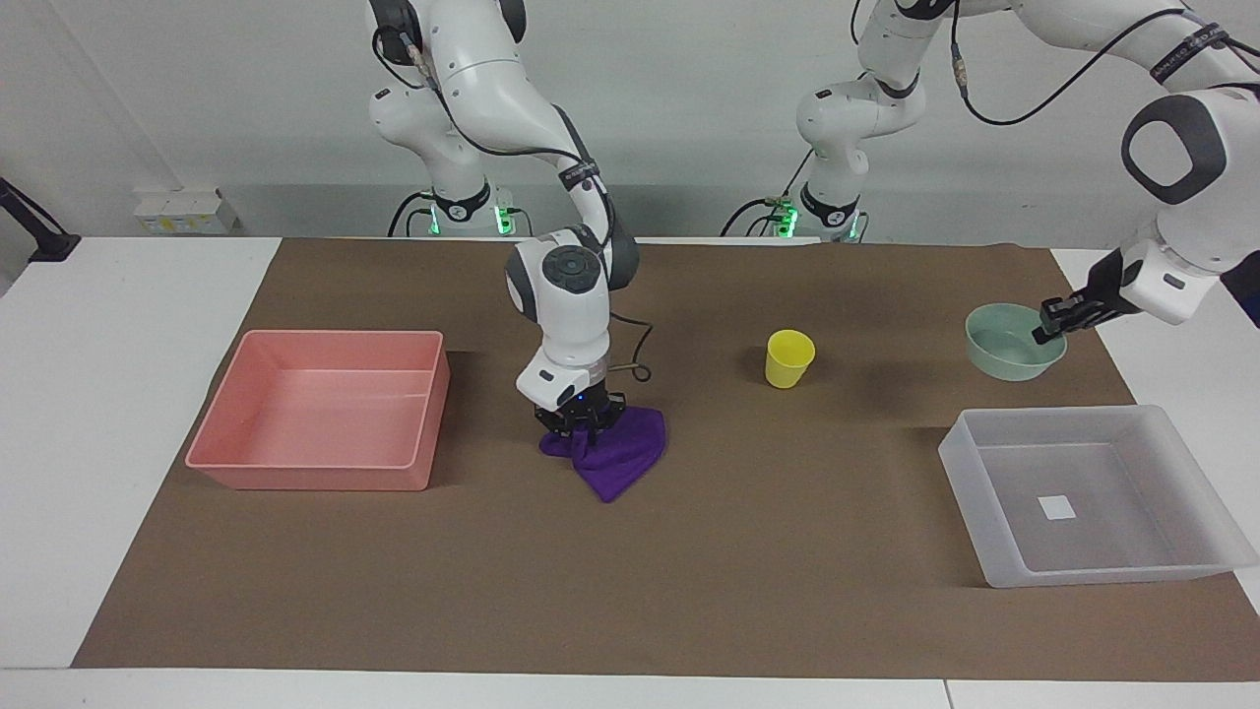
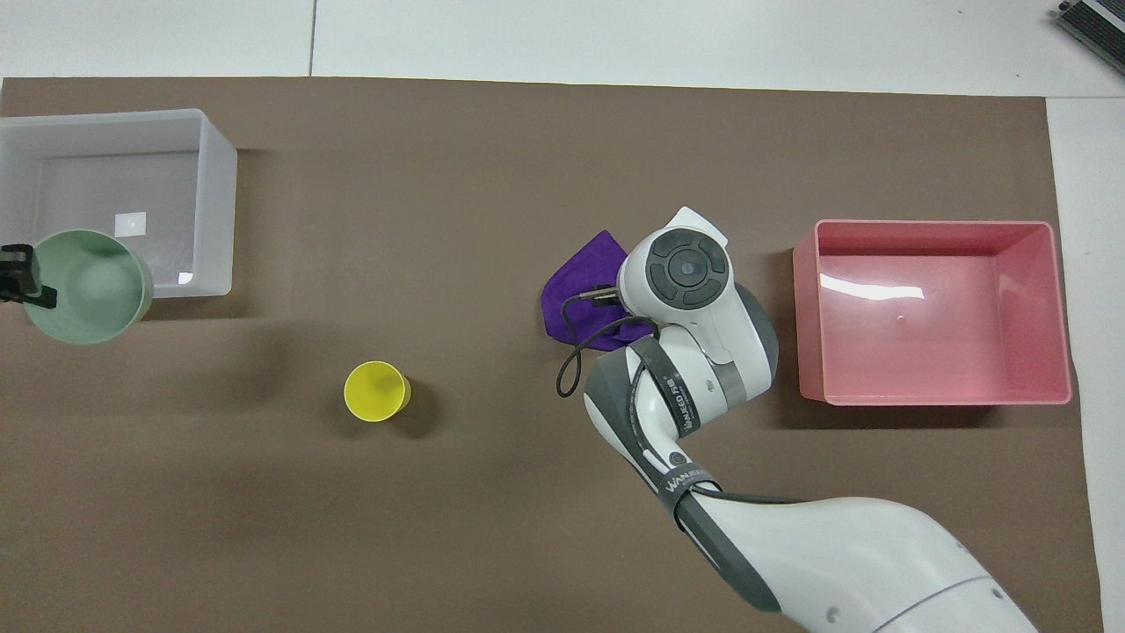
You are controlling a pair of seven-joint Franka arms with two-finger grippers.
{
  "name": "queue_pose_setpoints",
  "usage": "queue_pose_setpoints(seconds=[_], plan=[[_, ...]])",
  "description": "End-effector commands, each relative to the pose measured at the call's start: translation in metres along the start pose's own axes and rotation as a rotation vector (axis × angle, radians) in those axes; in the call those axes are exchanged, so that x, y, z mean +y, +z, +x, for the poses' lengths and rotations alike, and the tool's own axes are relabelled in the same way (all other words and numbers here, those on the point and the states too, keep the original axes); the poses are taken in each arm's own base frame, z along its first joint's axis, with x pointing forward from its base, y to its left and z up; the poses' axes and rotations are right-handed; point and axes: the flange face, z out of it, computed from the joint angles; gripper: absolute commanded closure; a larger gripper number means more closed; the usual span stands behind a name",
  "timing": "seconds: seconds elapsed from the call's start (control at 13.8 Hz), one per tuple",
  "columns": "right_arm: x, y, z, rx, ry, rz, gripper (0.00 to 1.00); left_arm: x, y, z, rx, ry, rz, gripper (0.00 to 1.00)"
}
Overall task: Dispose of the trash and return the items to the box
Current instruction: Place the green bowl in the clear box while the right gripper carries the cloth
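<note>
My right gripper is down on the purple cloth rag at the middle of the mat, its fingers closing on the rag's bunched top. The rag still lies on the mat; in the overhead view it shows beside the wrist that hides the gripper. My left gripper is shut on the rim of the mint-green bowl and holds it in the air, by the edge of the translucent box nearest the robots. The bowl and box also show overhead. The yellow cup stands upright on the mat.
A pink tray stands toward the right arm's end of the table, beside the rag. The box holds only its white sticker. The brown mat covers the table's middle.
</note>
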Motion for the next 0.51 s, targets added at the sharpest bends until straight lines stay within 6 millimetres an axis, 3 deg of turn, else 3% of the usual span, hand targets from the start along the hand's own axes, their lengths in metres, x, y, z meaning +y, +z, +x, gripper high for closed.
queue_pose_setpoints(seconds=[0.0, 0.22, 0.44], plan=[[0.027, -0.065, -0.001, -0.005, 0.09, 0.025, 1.0, -0.023, 0.033, 0.072, 0.109, -0.021, -0.001, 1.0], [0.062, -0.141, 0.013, -0.007, 0.169, 0.027, 1.0, -0.057, 0.081, 0.114, 0.259, -0.07, 0.008, 1.0], [0.117, -0.208, 0.023, 0.034, 0.245, 0.027, 1.0, -0.063, 0.128, 0.13, 0.269, -0.071, 0.013, 1.0]])
